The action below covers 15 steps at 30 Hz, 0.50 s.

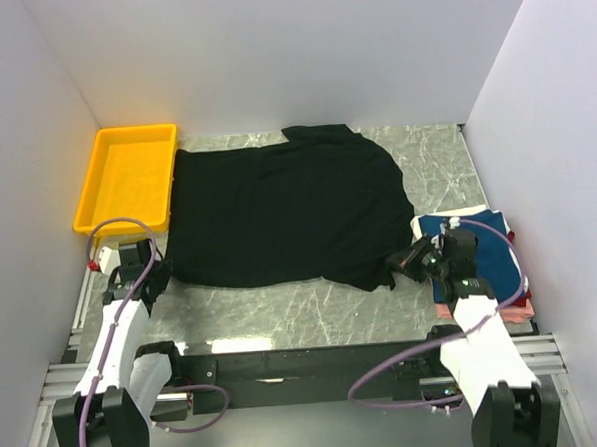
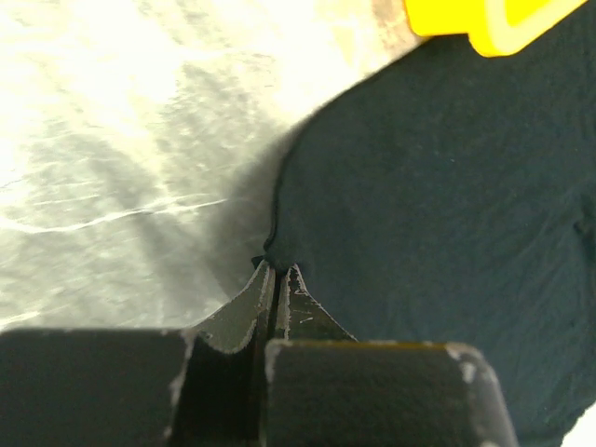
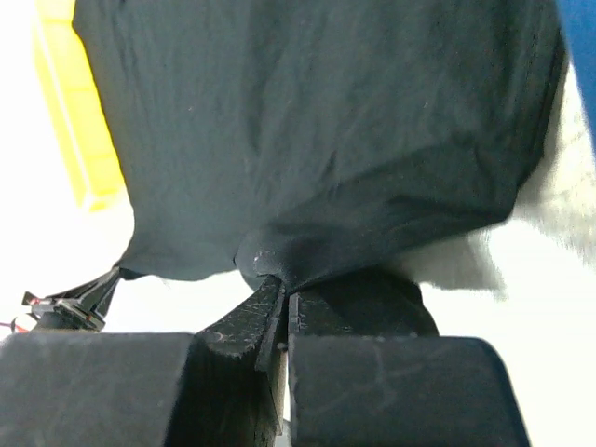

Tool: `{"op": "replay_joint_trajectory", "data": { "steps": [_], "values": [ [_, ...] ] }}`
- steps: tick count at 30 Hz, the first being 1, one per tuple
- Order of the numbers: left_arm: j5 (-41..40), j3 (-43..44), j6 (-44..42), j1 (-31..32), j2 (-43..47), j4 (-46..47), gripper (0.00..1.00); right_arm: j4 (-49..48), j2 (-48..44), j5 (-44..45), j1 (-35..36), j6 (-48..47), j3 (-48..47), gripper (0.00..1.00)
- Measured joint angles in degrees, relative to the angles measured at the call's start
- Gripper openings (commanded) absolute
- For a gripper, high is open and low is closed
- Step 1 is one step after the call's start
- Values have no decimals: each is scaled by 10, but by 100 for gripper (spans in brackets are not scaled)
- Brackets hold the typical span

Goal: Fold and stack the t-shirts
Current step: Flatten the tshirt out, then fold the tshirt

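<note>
The black t-shirt (image 1: pixel 283 209) is lying spread flat across the marble-patterned table (image 1: pixel 313 318), with one sleeve pointing toward the far wall. Its near-left corner is being pinched by the left gripper (image 2: pixel 277 272), whose fingers are clenched on the hem. Its near-right corner is being grasped by the right gripper (image 3: pixel 279 287), the fingers being pressed together over a bunched fold of the cloth. The yellow tray (image 1: pixel 89 199) is sitting right against the far part of the black t-shirt's left edge. Just beside the black t-shirt's right edge a folded stack is lying: the navy blue t-shirt (image 1: pixel 495 253) on top, the white t-shirt (image 1: pixel 426 223) showing at the stack's far-left corner, and the pink t-shirt (image 1: pixel 483 312) showing at its near side. The stack is being partly covered by the right arm's wrist.
</note>
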<state>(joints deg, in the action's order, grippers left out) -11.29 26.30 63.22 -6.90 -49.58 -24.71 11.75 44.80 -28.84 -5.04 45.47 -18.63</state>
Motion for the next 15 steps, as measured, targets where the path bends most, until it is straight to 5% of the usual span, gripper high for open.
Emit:
{"op": "replay_joint_trajectory", "data": {
  "steps": [15],
  "values": [
    [-37, 39, -12, 0, 19, -78, 1, 226, -202, 7, 0, -30, -13, 0]
  ]
}}
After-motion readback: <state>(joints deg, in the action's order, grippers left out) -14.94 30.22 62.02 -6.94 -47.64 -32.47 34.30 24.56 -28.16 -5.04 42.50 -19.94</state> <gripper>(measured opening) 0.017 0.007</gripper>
